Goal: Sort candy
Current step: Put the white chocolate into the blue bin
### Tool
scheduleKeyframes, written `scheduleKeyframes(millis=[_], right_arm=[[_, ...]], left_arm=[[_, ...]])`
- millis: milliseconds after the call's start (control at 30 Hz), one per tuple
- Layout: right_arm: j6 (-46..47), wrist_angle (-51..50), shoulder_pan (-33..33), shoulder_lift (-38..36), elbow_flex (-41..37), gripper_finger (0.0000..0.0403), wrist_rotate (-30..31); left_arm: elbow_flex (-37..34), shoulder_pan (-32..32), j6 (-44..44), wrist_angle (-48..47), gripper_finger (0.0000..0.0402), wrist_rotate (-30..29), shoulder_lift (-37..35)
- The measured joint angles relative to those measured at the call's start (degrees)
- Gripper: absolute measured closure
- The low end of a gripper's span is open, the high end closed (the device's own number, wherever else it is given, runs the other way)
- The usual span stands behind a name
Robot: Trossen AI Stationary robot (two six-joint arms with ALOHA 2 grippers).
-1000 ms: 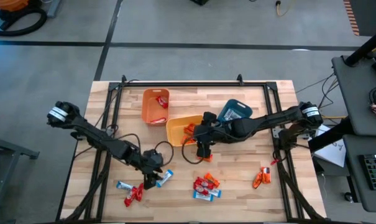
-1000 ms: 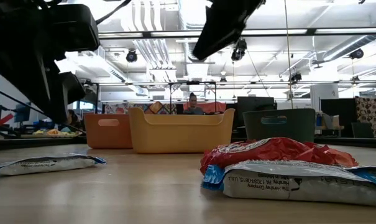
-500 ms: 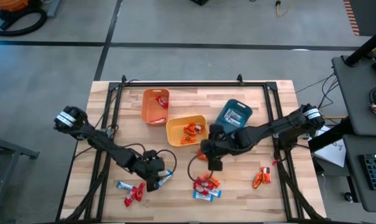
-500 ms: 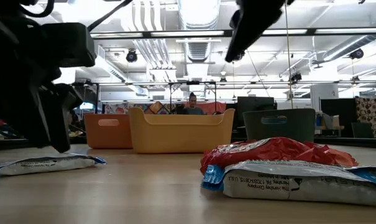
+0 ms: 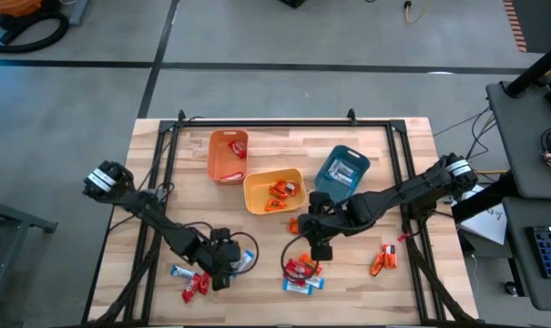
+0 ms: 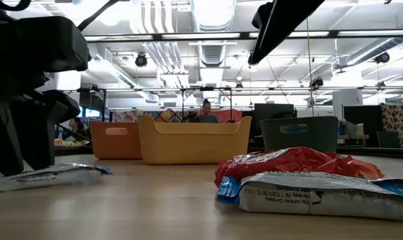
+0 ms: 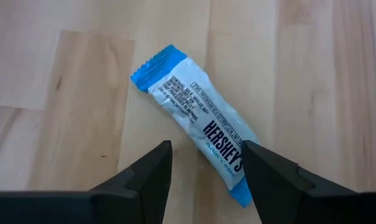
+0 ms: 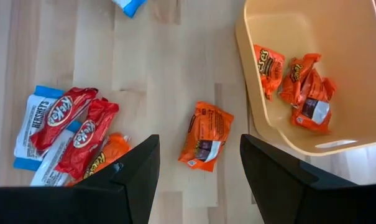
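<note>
A blue-and-white candy bar (image 7: 197, 121) lies flat on the wooden table (image 5: 366, 282). My left gripper (image 7: 206, 146) is open just above it, a finger on either side of its near end; whether a finger touches it I cannot tell. In the high view this gripper (image 5: 222, 271) is near the front left, beside the bar (image 5: 245, 261). My right gripper (image 8: 199, 140) hangs open above a lone orange packet (image 8: 205, 135), which lies flat on the table between the yellow bin (image 8: 312, 37) and a pile of candy (image 8: 69, 137).
The orange bin (image 5: 228, 155), the yellow bin (image 5: 273, 190) holding orange packets, and the teal bin (image 5: 342, 169) stand at the table's middle back. More candy lies at the front left (image 5: 191, 281), front middle (image 5: 302, 273) and right (image 5: 382, 260).
My left gripper has gone toward the table's near edge and down, onto the blue-and-white bar. My right gripper has left the yellow bin's side and moved toward the near edge and a little right, over the lone orange packet. No candy has moved.
</note>
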Motion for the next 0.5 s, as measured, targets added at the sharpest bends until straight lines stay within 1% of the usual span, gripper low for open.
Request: scheduleKeyframes(millis=[167, 300, 400, 500], right_arm=[[1.26, -0.03, 0.09, 0.0, -0.01, 0.0188, 0.09], [1.57, -0.03, 0.57, 0.02, -0.18, 0.0188, 0.08], [1.68, 0.04, 0.94, 0.02, -0.18, 0.0188, 0.09], [2.33, 0.08, 1.15, 0.02, -0.22, 0.0188, 0.11]], left_arm=[[0.33, -0.15, -3.59, 0.73, 0.0237, -0.04, 2.24], [0.41, -0.24, -4.87, 1.22, 0.0255, -0.13, 4.45], [0.44, -0.61, -4.85, 1.41, 0.0288, -0.2, 4.99], [0.44, -0.9, -4.66, 1.42, 0.0339, -0.26, 5.05]])
